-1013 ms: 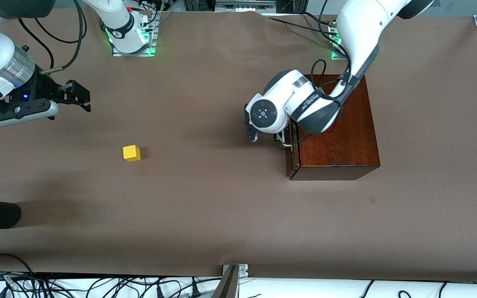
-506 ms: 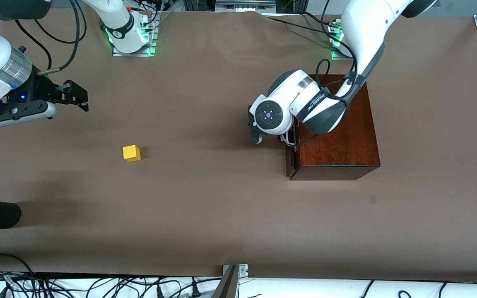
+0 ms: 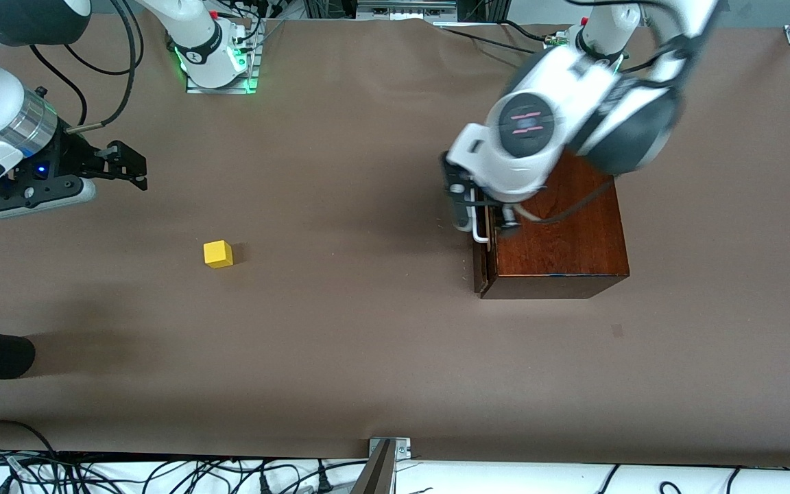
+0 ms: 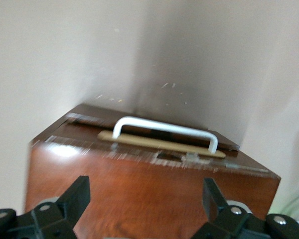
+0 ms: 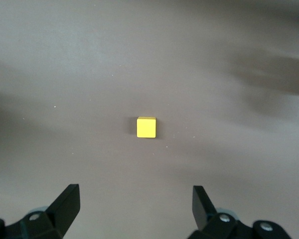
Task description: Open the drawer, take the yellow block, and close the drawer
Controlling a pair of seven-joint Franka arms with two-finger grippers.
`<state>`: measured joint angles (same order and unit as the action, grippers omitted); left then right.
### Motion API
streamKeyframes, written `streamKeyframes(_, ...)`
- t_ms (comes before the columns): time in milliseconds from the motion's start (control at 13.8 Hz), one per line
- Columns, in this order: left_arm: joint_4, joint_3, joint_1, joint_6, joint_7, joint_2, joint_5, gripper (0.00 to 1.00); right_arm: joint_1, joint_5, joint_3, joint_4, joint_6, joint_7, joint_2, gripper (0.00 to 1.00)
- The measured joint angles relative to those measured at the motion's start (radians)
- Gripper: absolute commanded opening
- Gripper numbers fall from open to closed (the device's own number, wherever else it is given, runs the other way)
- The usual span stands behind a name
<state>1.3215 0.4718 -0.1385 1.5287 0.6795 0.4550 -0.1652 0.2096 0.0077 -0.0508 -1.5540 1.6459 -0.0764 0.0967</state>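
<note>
The right gripper (image 3: 136,167) hangs over the table's right-arm end, jaws wide and empty. Nearer the front camera sits the small bright yellow cube (image 3: 218,253) on bare brown tabletop (image 3: 340,343). The left gripper (image 3: 481,223), jaws wide, hovers over the white bar handle (image 4: 165,132) of the shut dark reddish-brown wooden drawer (image 3: 481,264).

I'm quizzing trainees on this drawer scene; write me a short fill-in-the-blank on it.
1. The yellow block lies on the bare ____.
2. The left hand is over the drawer's white ____.
3. The right hand, over the table's right-arm end, has its fingers ____.

Missing words: table; handle; open
</note>
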Motion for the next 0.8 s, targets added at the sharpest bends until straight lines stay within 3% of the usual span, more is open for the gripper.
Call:
streamKeyframes(217, -0.11, -0.009, 0.11, -0.122, 0.002, -0.02, 0.024, 1.0, 0.001, -0.006, 0.003, 0.001, 0.0, 0.0, 0.0, 1.0)
streamKeyframes(362, -0.143, -0.043, 0.151, -0.135, -0.003, -0.034, 0.025, 1.0, 0.001, -0.026, 0.003, 0.003, 0.001, 0.0, 0.0, 1.0)
streamKeyframes(579, -0.104, -0.15, 0.157, -0.112, -0.018, -0.095, 0.026, 1.0, 0.001, -0.029, 0.004, 0.005, 0.001, 0.0, 0.0, 1.0)
streamKeyframes(796, -0.006, -0.21, 0.159, -0.052, -0.1, -0.201, 0.036, 1.0, 0.001, -0.029, 0.005, 0.006, 0.001, 0.0, 0.0, 1.0)
